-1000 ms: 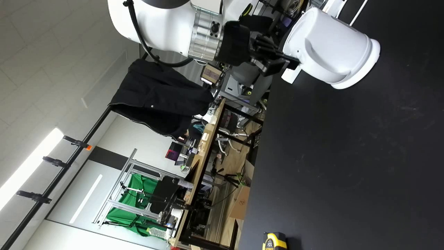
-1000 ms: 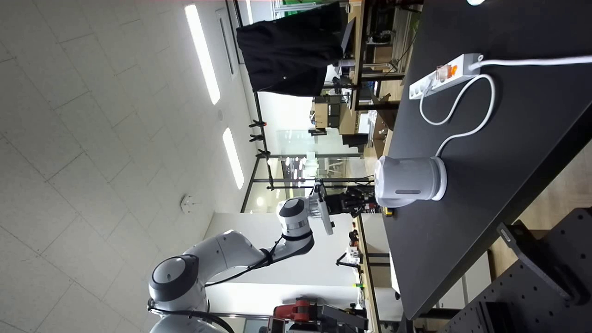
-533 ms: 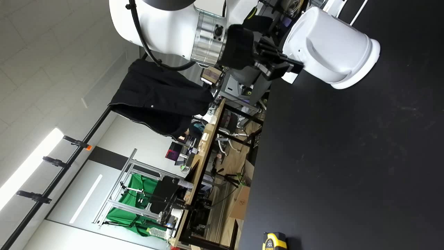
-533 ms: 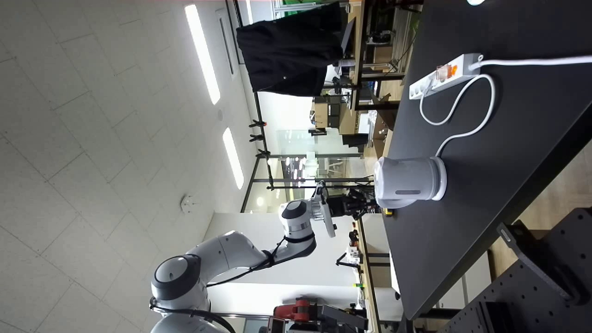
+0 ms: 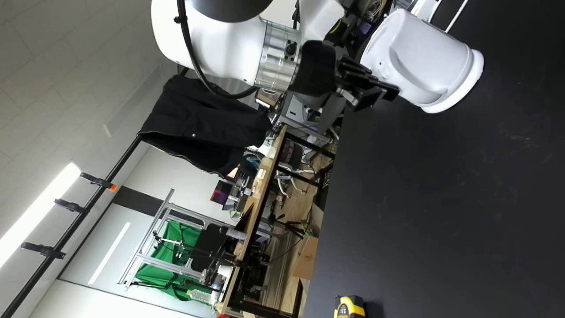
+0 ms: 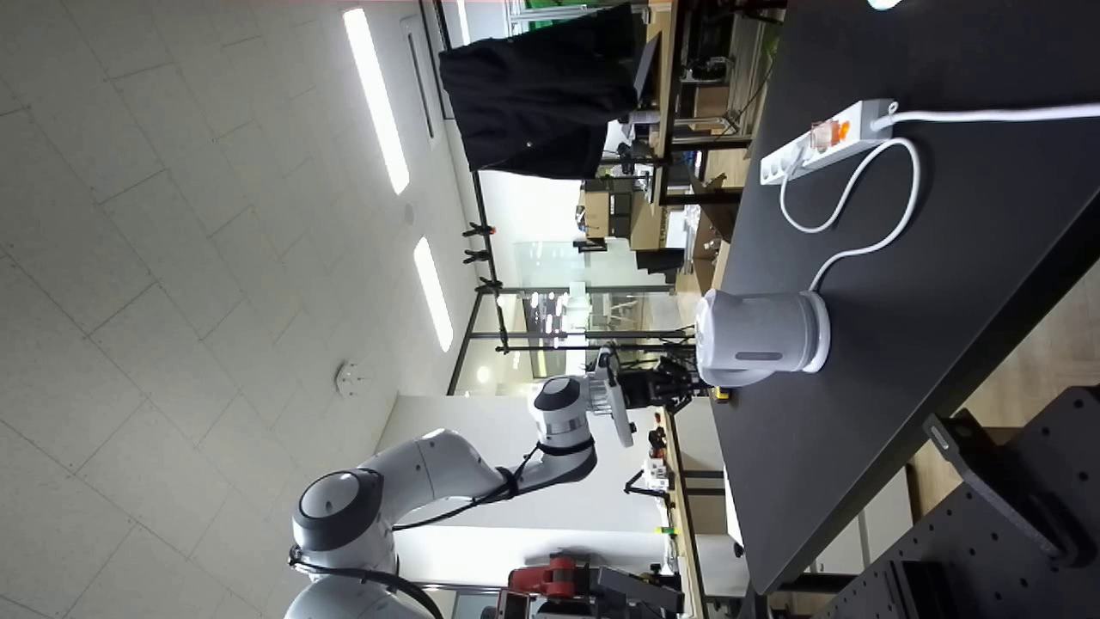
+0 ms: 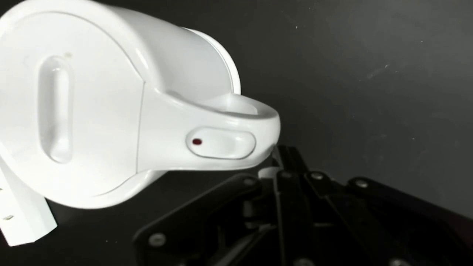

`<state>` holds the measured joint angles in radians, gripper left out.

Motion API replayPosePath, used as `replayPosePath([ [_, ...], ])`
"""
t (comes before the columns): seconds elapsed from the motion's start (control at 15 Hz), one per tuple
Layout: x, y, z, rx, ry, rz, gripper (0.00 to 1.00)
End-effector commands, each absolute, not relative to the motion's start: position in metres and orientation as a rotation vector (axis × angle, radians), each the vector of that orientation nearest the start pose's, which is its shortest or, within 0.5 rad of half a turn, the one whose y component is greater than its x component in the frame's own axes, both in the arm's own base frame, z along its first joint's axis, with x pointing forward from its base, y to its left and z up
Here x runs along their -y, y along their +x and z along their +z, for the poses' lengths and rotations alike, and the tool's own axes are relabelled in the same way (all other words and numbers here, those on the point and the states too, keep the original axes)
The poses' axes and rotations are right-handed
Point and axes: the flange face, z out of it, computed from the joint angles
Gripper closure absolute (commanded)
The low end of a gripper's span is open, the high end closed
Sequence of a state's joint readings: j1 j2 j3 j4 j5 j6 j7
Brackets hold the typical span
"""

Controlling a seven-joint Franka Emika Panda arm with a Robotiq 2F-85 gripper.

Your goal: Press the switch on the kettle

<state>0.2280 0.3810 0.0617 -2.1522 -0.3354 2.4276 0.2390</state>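
The white kettle (image 5: 430, 57) stands upright on its base on the black table; it also shows in an exterior view (image 6: 765, 331). In the wrist view the kettle's lid (image 7: 96, 99) fills the left, and its handle points right. The oval switch (image 7: 225, 144) with a red dot sits on top of the handle. My black gripper (image 7: 288, 149) has its fingers together with nothing between them. Its tips are just beyond the handle's outer end, beside the switch and not over it; whether they touch the handle is unclear. The gripper (image 5: 390, 92) overlaps the handle side in an exterior view.
A white power strip (image 6: 825, 142) lies on the black table (image 5: 441, 198), joined to the kettle by a white cord (image 6: 913, 193). The strip's end (image 7: 31, 218) shows lower left in the wrist view. A yellow tape measure (image 5: 349, 307) lies near the table edge.
My gripper has moved past the handle's outer end and somewhat down toward the table. Its fingers stay together. The kettle has not moved.
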Motion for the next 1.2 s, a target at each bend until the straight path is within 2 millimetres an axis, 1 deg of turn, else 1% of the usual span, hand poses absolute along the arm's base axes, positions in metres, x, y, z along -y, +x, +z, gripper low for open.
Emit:
replayPosePath([
  [0.0, -0.159, 0.535, 0.234, 0.461, -3.313, 0.034, 1.00],
  [0.13, -0.159, 0.534, 0.244, 0.455, -3.299, 0.044, 1.00],
  [0.33, -0.158, 0.531, 0.257, 0.427, -3.297, 0.115, 1.00],
  [0.53, -0.148, 0.528, 0.267, 0.391, -3.335, 0.146, 1.00],
  [0.73, -0.136, 0.532, 0.268, 0.366, -3.360, 0.146, 1.00],
  [1.13, -0.120, 0.533, 0.254, 0.307, -3.369, 0.225, 1.00],
])
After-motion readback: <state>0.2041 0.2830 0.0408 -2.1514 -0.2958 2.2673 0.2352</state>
